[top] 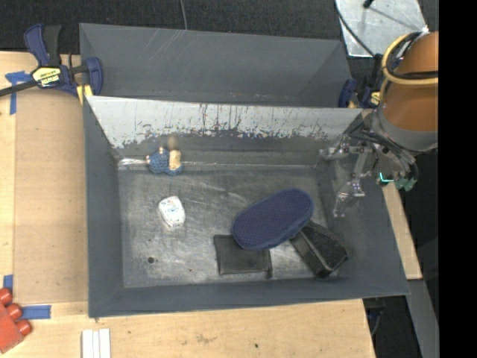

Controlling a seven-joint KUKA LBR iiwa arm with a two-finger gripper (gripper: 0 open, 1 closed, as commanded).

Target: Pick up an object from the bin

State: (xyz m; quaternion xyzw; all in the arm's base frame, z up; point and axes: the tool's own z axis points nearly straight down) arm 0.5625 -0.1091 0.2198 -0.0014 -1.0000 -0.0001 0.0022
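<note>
Scuffed grey metal makes up the floor of the bin (pixel 192 239), with sloped walls all round and rusty-looking streaks down the back one.

Closest to the front edge is a flat dark grey square (pixel 242 256), lying flat on the floor. Just to the right of it is a black block (pixel 323 250), chunky and rectangular, turned at an angle and sitting in the front right corner of the floor.

One step further back is a dark blue oval pad (pixel 273 218), kinda textured. It's tilted, with its lower edge overlapping the top of the grey square and its right end close to the black block, maybe touching it, hard to say.

Over on the left, well apart from that little cluster, there's a small white lump (pixel 171 212) on its own.

The gripper (pixel 347 198) hangs above the right-hand slope of the bin, just up and right of the blue pad and the black block, so those two are the nearest things to it. It's not directly over either. Honestly can't tell if it's open or closed from this angle.

Further back still, against the foot of the back wall on the left, is a small blue and tan thing (pixel 165 161). Behind the gripper, the arm's orange cover (pixel 414 88) sits past the right rim.
</note>
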